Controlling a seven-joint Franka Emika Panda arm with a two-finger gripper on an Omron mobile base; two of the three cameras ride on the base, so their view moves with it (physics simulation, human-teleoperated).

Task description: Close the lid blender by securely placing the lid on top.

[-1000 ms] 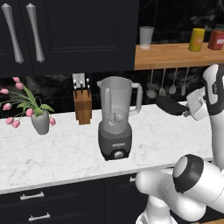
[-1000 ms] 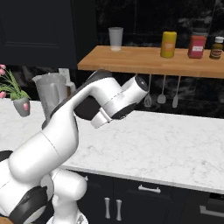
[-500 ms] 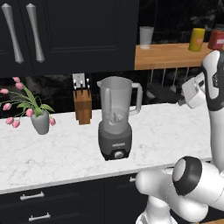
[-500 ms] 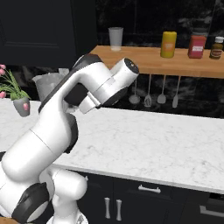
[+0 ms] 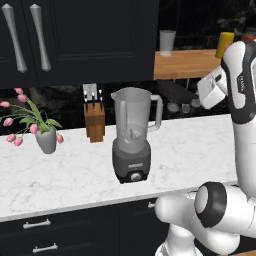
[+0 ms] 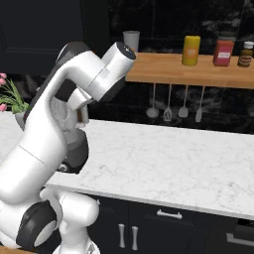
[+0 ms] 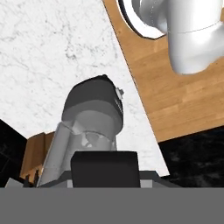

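Blender point(image 5: 133, 137) stands upright on marble counter point(image 5: 200, 145), jar open, handle toward right. Gripper point(image 7: 105, 181) closed on black lid point(image 7: 105, 168), held tilted.

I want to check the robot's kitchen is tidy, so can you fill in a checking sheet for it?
Surface: white marble counter, no spills seen.
Job's things: blender stands upright and its jar is open on top; a flat black piece, likely the lid, is at the hand.
Clutter: knife block and flower vase stand left of the blender, apart from it.
Hand: hand is raised and shut on the lid, not yet over the jar.
Cables: nothing seen.
Surroundings: wooden shelf with a cup and bottles, hanging utensils, dark cabinets.
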